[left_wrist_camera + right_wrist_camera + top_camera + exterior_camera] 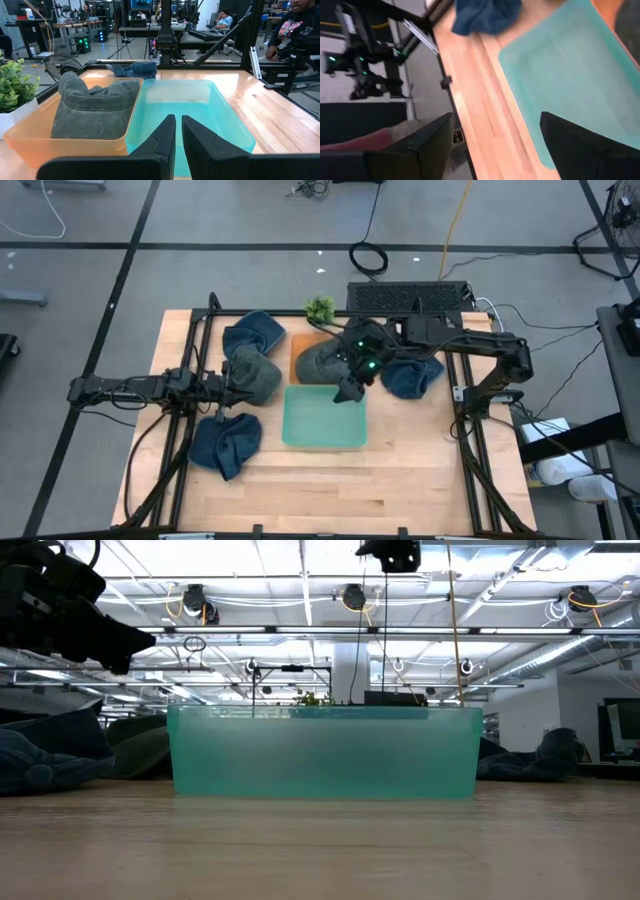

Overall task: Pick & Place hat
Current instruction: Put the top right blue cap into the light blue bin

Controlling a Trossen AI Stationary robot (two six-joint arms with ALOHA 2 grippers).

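Several soft hats lie on the table. A grey-green hat [322, 362] sits in the orange bin [296, 352], also in the left wrist view [92, 107]. Another grey-green hat [256, 376] and blue hats [255, 332] [226, 446] [410, 377] rest on the wood. My right gripper [349, 389] [505, 150] hangs open over the far right corner of the teal bin [325, 420], beside the orange bin's hat, and holds nothing. My left gripper [233, 383] [178, 135] waits at the table's left by the second grey-green hat, its fingers nearly together.
The teal bin [320, 752] stands mid-table with nothing visible in it. A small potted plant [319, 308] and a keyboard [408, 297] sit at the far edge. Bare wood [330, 490] lies along the near edge. People sit beyond the table [295, 25].
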